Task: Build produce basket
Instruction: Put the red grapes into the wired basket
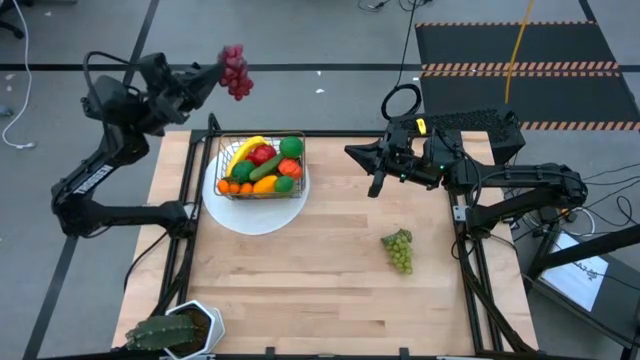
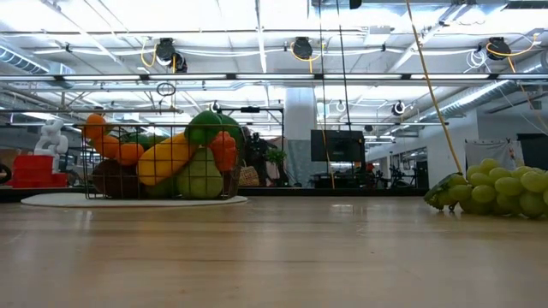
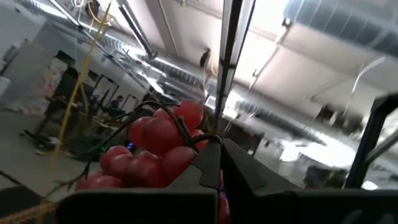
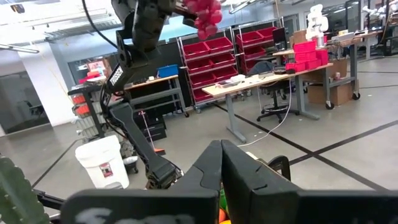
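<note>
The wire basket (image 1: 262, 167) stands on a round white plate (image 1: 255, 212) at the table's far left. It is full of produce: banana, red apple, limes, orange pieces; the low view shows the basket (image 2: 163, 162) too. My left gripper (image 1: 218, 76) is raised beyond the table's far edge, shut on a bunch of red grapes (image 1: 236, 72). A bunch of green grapes (image 1: 399, 250) lies on the table at the right, also in the low view (image 2: 497, 190). My right gripper (image 1: 378, 178) hovers shut and empty near the far right. My left gripper pinches the red grapes (image 3: 155, 143) between its two fingers (image 3: 208, 171), coming from the table's left side. The berries and the fingers hide the exact spot of contact. The bunch is lifted clear, high in the air, past the fingertips.
A spiky green potted plant (image 1: 175, 330) stands at the near left corner. Dark frame posts run along the table's left (image 1: 185, 215) and right (image 1: 470, 260) edges. Bare wood lies between the plate and the green grapes.
</note>
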Controlling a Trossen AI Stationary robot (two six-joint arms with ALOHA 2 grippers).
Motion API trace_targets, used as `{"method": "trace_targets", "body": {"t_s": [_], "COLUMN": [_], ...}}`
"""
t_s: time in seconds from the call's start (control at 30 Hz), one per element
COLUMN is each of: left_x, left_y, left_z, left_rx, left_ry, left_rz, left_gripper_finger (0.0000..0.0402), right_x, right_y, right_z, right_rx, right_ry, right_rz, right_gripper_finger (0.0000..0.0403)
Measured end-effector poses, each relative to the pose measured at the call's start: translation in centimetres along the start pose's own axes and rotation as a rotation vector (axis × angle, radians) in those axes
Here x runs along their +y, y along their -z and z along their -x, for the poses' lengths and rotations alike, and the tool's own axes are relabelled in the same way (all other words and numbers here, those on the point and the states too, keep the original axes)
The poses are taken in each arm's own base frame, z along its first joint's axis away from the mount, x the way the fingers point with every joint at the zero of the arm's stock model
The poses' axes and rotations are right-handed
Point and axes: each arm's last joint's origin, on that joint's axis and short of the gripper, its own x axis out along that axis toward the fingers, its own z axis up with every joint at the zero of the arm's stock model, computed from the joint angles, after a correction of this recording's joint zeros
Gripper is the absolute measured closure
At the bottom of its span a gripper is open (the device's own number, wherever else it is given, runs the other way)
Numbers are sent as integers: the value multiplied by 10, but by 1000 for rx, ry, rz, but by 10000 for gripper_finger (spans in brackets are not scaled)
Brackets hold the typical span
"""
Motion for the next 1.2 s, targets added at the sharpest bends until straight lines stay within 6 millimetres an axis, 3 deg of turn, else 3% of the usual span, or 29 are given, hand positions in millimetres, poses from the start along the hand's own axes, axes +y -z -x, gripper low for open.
{"method": "trace_targets", "body": {"t_s": [0.43, 0.73, 1.0, 1.2], "left_x": [-13, -14, -6, -1], "left_y": [11, 36, 55, 64], "left_z": [22, 29, 40, 48], "left_rx": [206, 448, 665, 813], "left_ry": [29, 86, 39, -80], "left_rz": [-360, -565, -669, -852], "left_gripper_finger": [393, 390, 395, 393], "right_x": [0, -2, -5, -10], "right_y": [0, 0, 0, -2], "right_z": [0, 0, 0, -1], "right_rx": [-1, -7, -13, -19], "right_ry": [6, 54, 92, 114], "right_rz": [1, -1, 1, 4], "right_gripper_finger": [403, 403, 403, 403]}}
